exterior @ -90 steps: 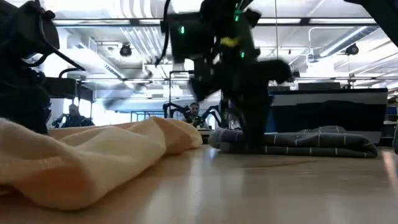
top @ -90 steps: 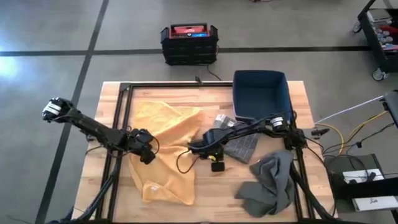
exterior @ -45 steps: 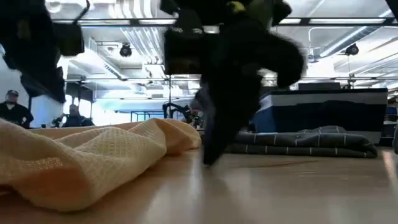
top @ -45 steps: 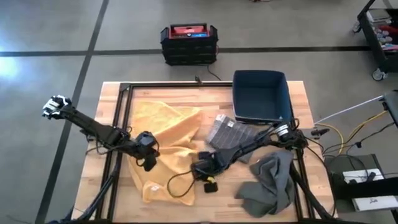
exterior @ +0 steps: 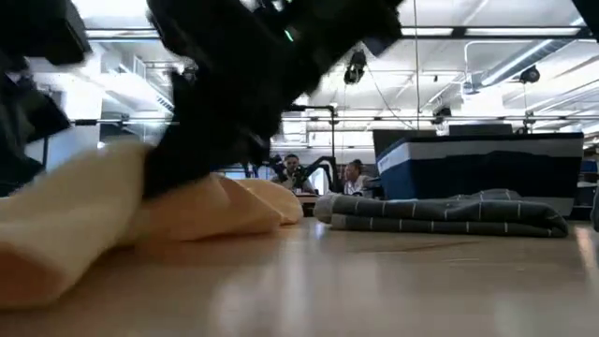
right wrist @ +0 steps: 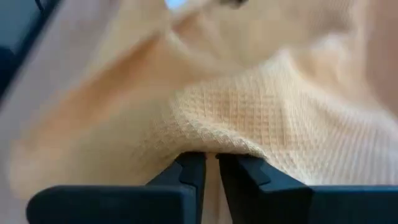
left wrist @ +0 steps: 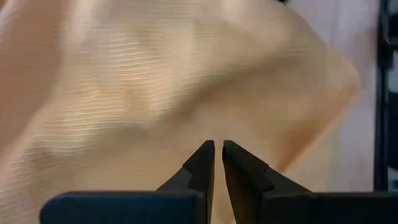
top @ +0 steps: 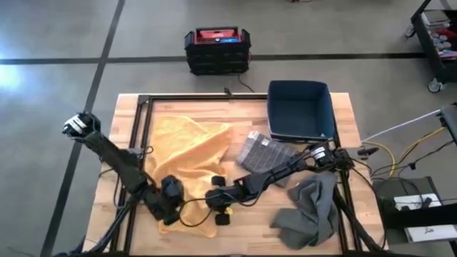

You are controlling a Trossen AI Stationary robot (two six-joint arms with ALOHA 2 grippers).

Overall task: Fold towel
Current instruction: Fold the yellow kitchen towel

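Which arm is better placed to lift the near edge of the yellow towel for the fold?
Probably both together: the left gripper and the right gripper sit side by side at the yellow towel's near edge, each nearly closed against the cloth.

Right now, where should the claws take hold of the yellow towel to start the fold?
Best by the near hem of the yellow towel, one corner per claw, coming in from the table's front edge. Both claws are already there: left claw and right claw. The far part lies rumpled, so a straight hem seems the safer grip.
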